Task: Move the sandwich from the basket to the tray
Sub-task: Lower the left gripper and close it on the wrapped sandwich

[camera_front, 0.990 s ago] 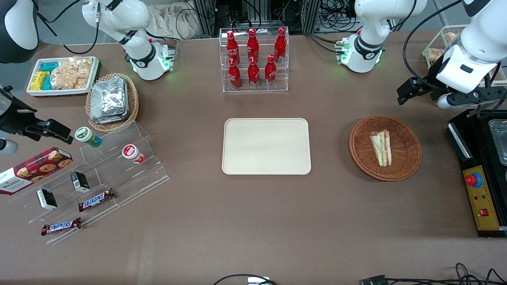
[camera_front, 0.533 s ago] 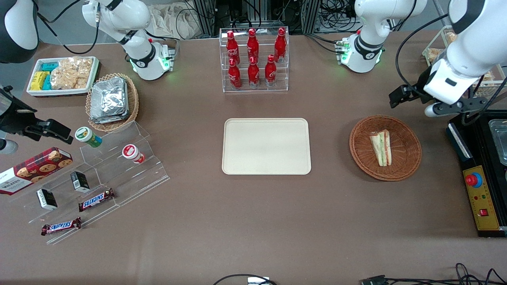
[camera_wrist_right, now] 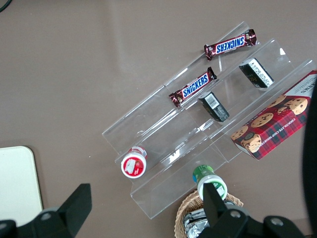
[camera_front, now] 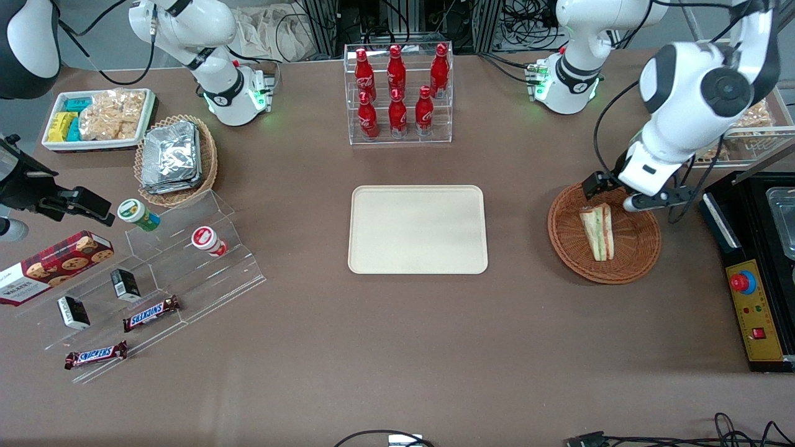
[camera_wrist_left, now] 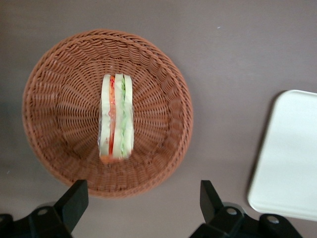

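1. The gripper [camera_wrist_left: 143,201] hung above the basket [camera_front: 640,261], over the rim farther from the front camera, fingers [camera_wrist_left: 74,198] spread wide with nothing between them and touching nothing.
2. The spread looked wider than the sandwich [camera_front: 597,231] is thick, seen from the wrist camera.
3. The sandwich [camera_wrist_left: 117,118] lay in the middle of the basket [camera_wrist_left: 59,99], filling edge up, red and green layers showing between pale bread, its wide end toward the gripper's side of the rim.
4. No other item was in the basket with it; woven floor showed all around the wedge.
5. The tray [camera_front: 417,229] sat flat at the table's centre, well apart from the basket, toward the parked arm's end from it, with nothing on it.
6. Bare brown table [camera_front: 515,323] lay between basket and tray.
7. Toward the working arm's end, a black control box [camera_front: 754,298] with a red button stood near the basket but clear of it.
8. Farther from the front camera than the tray, a clear rack [camera_front: 399,93] held six red bottles upright.
9. At the parked arm's end, a tan basket [camera_front: 208,155] held foil packets, a white tray [camera_front: 99,144] held snack packets, and clear steps [camera_front: 205,279] carried small cups, boxes and chocolate bars.
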You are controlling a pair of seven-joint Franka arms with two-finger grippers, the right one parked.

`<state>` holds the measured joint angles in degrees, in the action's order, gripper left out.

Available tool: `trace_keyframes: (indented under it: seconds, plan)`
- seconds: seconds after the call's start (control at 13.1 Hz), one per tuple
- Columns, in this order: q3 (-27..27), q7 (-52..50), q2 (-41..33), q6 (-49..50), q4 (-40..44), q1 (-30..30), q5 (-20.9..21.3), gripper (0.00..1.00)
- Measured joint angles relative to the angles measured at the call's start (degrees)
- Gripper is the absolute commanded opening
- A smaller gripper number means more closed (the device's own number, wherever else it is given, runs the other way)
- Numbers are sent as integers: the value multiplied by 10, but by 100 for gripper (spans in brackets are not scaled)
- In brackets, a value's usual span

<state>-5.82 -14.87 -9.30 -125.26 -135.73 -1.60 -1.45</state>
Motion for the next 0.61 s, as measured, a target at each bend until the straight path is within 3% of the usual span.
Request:
trace_keyframes:
  seconds: [0.23, 0.61]
  plan:
    - [5, 4, 53, -117, -55, 0, 33, 100]
    - [82, 111, 138, -218, -65, 1, 45, 100]
